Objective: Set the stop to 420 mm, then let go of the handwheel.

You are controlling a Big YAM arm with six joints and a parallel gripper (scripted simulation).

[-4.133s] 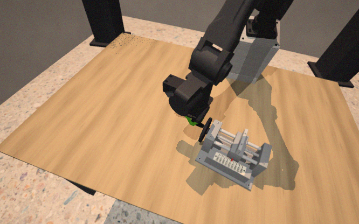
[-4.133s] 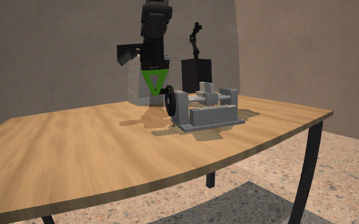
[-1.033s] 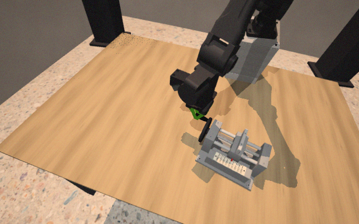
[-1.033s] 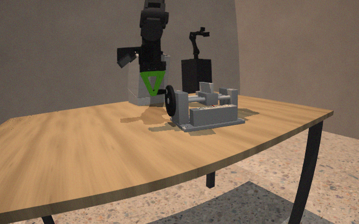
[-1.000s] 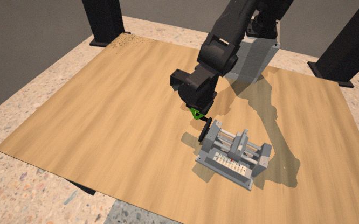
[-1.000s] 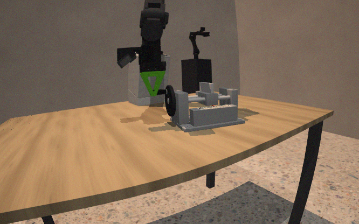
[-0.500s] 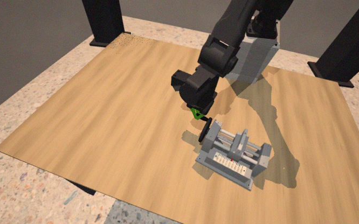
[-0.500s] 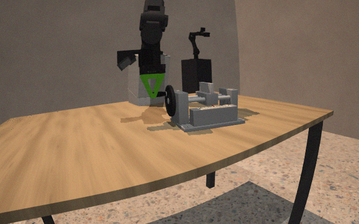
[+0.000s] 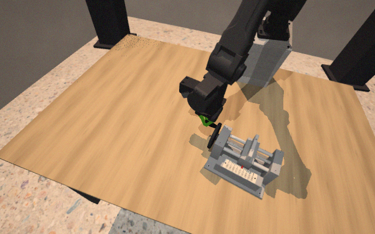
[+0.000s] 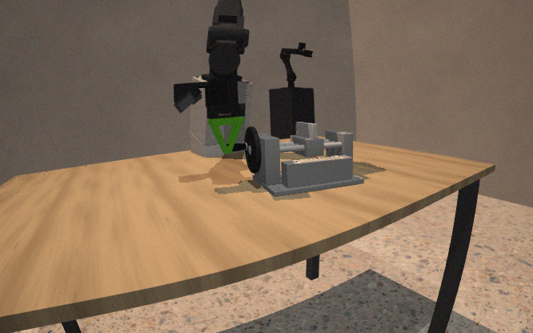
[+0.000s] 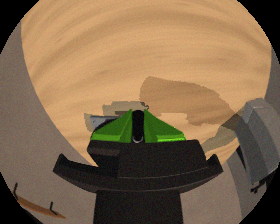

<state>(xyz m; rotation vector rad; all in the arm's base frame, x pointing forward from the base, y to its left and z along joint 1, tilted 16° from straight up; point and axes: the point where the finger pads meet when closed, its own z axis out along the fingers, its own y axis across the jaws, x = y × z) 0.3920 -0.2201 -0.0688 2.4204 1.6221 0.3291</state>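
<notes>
My gripper (image 9: 206, 124) (image 10: 227, 150) (image 11: 138, 113) has green fingers and is shut on the black crank handle (image 9: 213, 125) (image 10: 239, 146) of the handwheel. The black handwheel (image 9: 214, 136) (image 10: 253, 162) stands upright at the left end of the grey fixture, with the handle about halfway up its back side. The grey stop (image 9: 248, 156) (image 10: 313, 146) sits on the rods between the two end blocks. Its red pointer (image 9: 241, 167) (image 10: 317, 157) is near the middle of the white scale (image 9: 251, 177); the numbers are too small to read. In the wrist view the fingers hide most of the wheel.
The fixture's grey base plate (image 9: 208, 165) (image 10: 274, 191) lies on the wooden table (image 9: 110, 116) (image 10: 136, 231). My arm's pale pedestal (image 9: 259, 61) (image 10: 198, 124) stands behind the gripper. Dark posts (image 9: 108, 23) (image 9: 361, 49) stand at the back corners. Another small arm (image 10: 289, 66) is in the background.
</notes>
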